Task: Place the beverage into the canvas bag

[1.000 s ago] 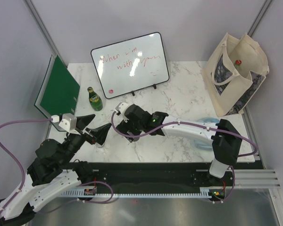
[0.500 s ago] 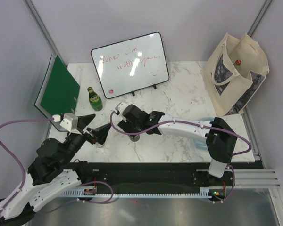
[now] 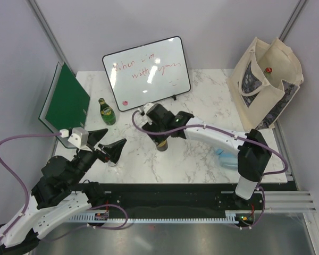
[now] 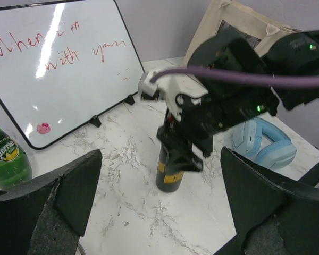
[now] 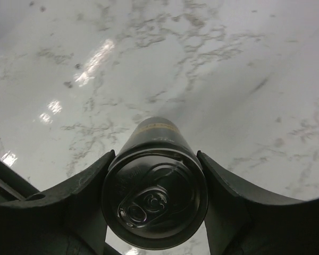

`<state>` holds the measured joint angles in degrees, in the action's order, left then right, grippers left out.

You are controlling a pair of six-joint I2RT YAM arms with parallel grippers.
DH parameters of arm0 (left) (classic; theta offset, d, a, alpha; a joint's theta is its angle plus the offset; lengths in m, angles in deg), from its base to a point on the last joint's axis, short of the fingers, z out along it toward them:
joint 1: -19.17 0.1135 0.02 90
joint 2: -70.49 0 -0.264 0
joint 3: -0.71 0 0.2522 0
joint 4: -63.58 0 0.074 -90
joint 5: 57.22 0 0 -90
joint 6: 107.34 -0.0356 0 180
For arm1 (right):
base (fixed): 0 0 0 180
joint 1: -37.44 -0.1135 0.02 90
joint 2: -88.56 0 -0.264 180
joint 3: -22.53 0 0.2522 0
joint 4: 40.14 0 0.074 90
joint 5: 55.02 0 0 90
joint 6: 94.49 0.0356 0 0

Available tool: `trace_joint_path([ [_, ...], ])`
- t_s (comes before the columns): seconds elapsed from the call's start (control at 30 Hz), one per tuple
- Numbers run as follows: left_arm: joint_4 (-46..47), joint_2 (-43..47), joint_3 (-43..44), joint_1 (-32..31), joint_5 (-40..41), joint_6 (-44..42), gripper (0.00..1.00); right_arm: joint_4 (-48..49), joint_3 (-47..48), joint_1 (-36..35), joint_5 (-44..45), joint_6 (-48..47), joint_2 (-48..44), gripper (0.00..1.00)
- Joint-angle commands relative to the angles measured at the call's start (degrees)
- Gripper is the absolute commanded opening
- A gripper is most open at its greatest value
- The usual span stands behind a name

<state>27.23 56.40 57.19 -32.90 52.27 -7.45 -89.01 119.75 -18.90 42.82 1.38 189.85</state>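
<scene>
The beverage is a black can with a yellow band (image 3: 162, 144), upright at or just above the marble table top; I cannot tell which. My right gripper (image 3: 160, 135) is shut on its upper part. The can also shows in the left wrist view (image 4: 170, 171) and, from above, between the fingers in the right wrist view (image 5: 155, 204). My left gripper (image 3: 112, 139) is open and empty, to the left of the can. The cream canvas bag (image 3: 266, 90) stands open at the far right, well away from the can. It also shows in the left wrist view (image 4: 239, 21).
A green Perrier bottle (image 3: 106, 111) stands at the back left beside a green folder (image 3: 66, 101). A whiteboard (image 3: 146, 71) leans at the back. Blue headphones (image 3: 226, 154) lie under the right arm. The table ends just right of the bag.
My right gripper has moved right and back, away from the left gripper, with the can in it. The left arm has hardly moved.
</scene>
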Motion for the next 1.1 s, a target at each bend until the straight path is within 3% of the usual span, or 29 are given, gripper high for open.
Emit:
trace_joint_path([
  [0.0, 2.2, -0.77, -0.18, 0.22, 0.55, -1.54, 0.99, -5.21, 10.22, 10.86, 3.59, 0.55, -7.6, 0.0],
  [0.3, 2.02, -2.08, -0.09, 0.22, -1.03, -1.37, 0.99, -12.34, 31.92, 30.83, 10.18, -1.65, -8.22, 0.0],
  [0.5, 1.93, -2.87, 0.0, 0.31, -1.99, -1.36, 0.99, -10.24, 43.35, 42.43, 14.58, -3.58, -8.22, 0.0],
  [0.73, 1.93, -2.88, 0.08, 0.22, -2.26, -1.36, 0.99, -5.76, 49.42, 55.26, 12.65, -4.29, -7.69, 0.0],
  [1.07, 1.67, -3.23, 0.08, 0.22, -2.08, -1.54, 0.99, -4.17, 50.31, 66.35, 12.12, -3.06, -3.92, 0.0],
])
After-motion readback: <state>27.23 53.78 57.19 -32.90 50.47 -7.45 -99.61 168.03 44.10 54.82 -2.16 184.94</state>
